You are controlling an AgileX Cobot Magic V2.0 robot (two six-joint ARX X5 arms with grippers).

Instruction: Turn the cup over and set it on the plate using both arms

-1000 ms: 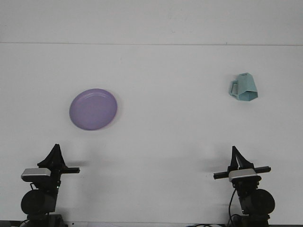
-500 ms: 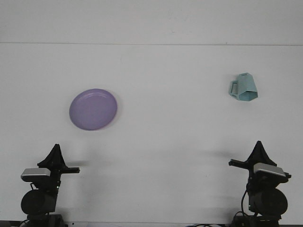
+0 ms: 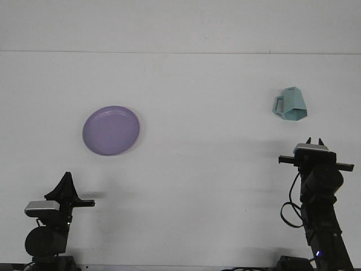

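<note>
A teal angular cup point(image 3: 291, 104) lies tipped on the white table at the back right, its handle pointing left. A purple plate point(image 3: 111, 130) sits flat at the middle left, with nothing on it. My right gripper point(image 3: 314, 140) is raised on its arm in front of the cup, a short way nearer to me and slightly to its right. Its two fingertips stand a little apart and hold nothing. My left gripper point(image 3: 66, 179) rests low at the front left, nearer to me than the plate, its fingers meeting in a point.
The white table point(image 3: 197, 164) runs back to a wall line at the far edge. Black cables point(image 3: 290, 212) loop beside the right arm near the front edge.
The right arm has risen from its low rest pose and reached forward toward the cup. The left arm, the cup and the plate have not moved.
</note>
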